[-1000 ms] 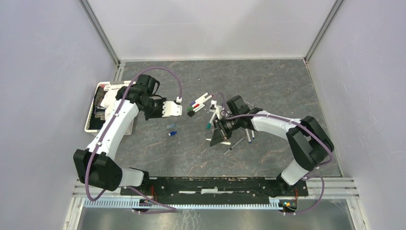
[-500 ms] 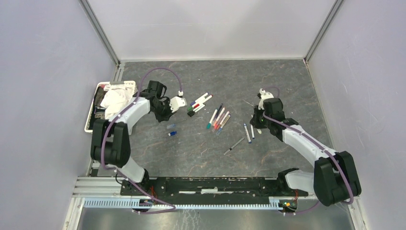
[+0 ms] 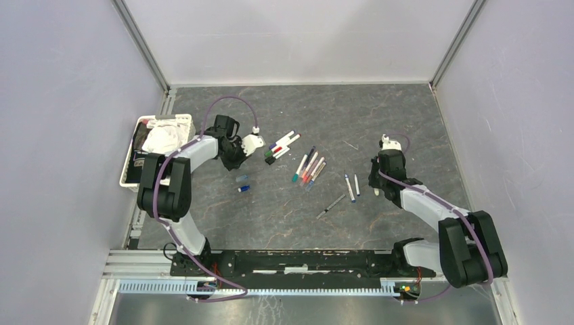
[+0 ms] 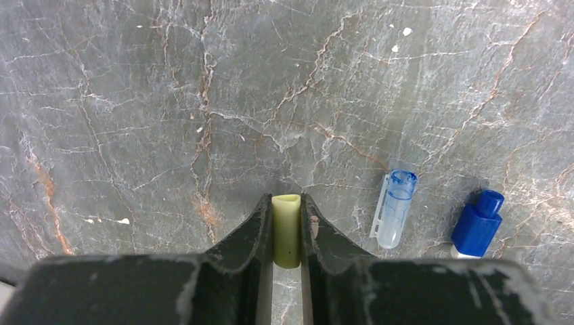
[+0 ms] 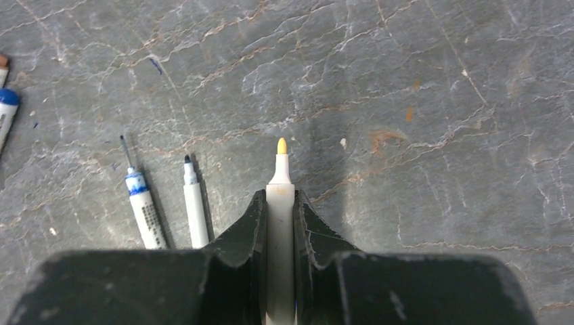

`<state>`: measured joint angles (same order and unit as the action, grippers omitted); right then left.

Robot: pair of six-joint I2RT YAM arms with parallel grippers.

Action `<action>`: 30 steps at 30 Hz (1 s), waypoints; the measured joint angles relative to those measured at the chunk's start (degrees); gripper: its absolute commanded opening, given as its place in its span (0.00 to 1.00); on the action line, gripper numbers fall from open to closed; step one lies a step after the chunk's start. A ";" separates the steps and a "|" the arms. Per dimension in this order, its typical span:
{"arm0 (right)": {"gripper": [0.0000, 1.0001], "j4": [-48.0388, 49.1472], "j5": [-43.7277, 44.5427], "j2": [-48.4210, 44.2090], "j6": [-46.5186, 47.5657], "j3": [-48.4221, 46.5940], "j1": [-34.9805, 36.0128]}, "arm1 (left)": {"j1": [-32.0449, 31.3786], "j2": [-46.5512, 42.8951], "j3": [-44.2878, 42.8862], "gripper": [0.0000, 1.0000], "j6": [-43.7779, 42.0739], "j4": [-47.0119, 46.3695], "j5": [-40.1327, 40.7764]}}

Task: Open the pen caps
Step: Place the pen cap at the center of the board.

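Nearest the bases, right side: right gripper (image 5: 279, 196) was closed on a yellow-nibbed pen (image 5: 279, 230). Both fingers clamped the white barrel, and the bare nib pointed away from the wrist over the grey marbled table (image 5: 420, 81). Just left of it on the table lay two more uncapped pens, side by side but not touching: a dark-tipped pen (image 5: 195, 210) and a blue-banded pen (image 5: 143, 210) (small print ran along its barrel, too fine to read). A thin grey pen (image 3: 331, 205) lay alone, nearer the centre.

Middle of table: a fan of pens (image 3: 308, 167) with green, red and blue ends lay packed close together. Left of them were two loose caps, near each other but apart: a clear bluish cap (image 4: 394, 210) and a dark blue cap (image 4: 478, 223).

Farther, left side: left gripper (image 4: 286, 201) was pinched shut on a yellow-green cap (image 4: 286, 233), its open mouth facing away from the wrist. Beyond lay a second cluster of pens (image 3: 281, 144). Far left edge: a white basket (image 3: 127, 166) held a crumpled white cloth (image 3: 162, 141).
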<state>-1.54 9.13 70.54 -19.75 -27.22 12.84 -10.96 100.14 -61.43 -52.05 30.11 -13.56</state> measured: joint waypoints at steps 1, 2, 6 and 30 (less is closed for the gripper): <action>0.01 0.63 0.55 0.42 -0.02 0.11 0.00 | 0.00 0.00 0.00 0.29 0.00 -0.22 0.00; 0.03 1.16 0.98 0.87 -0.02 0.11 0.00 | -0.02 0.00 0.00 0.34 0.00 -0.26 -0.02; 0.08 4.72 1.55 2.67 -0.37 0.94 0.00 | -0.04 0.00 -0.44 0.45 -0.04 1.31 -0.24; 0.42 6.32 -0.42 5.53 -0.37 0.59 0.00 | 2.47 -14.71 -22.86 1.00 6.60 13.84 -3.21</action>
<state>4.78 8.71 76.07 -20.12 -26.63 12.84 -8.49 85.43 -84.29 -45.45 43.94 -16.78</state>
